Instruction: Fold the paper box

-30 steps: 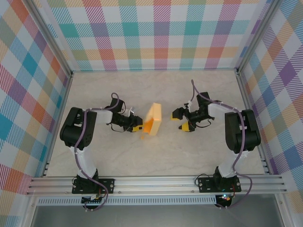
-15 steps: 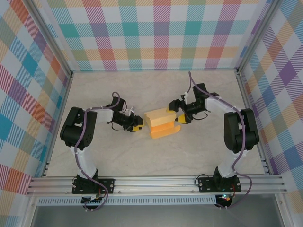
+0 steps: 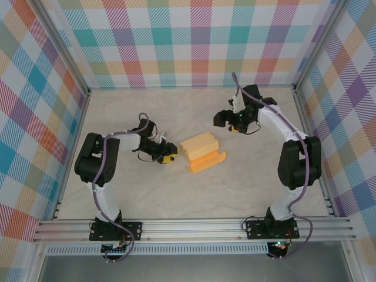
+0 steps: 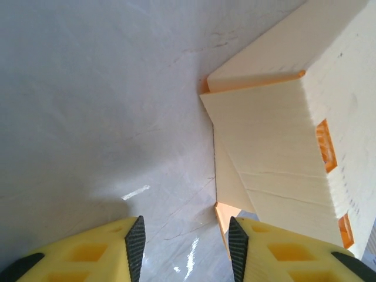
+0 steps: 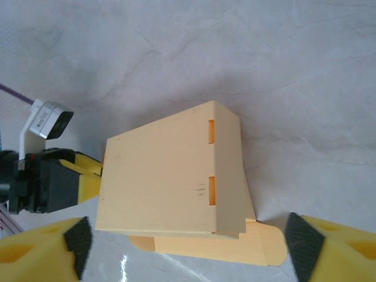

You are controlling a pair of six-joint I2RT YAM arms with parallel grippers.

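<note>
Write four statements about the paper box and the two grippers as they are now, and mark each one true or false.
1. The paper box lies on the table between the two arms. True.
2. The right gripper is shut on the paper box. False: it is open, holds nothing and is apart from the box.
3. The left gripper is open and empty, close to the box's left end. True.
4. The box's faces are plain, with no cut-outs. False: the right wrist view shows two orange slots along one edge.
</note>
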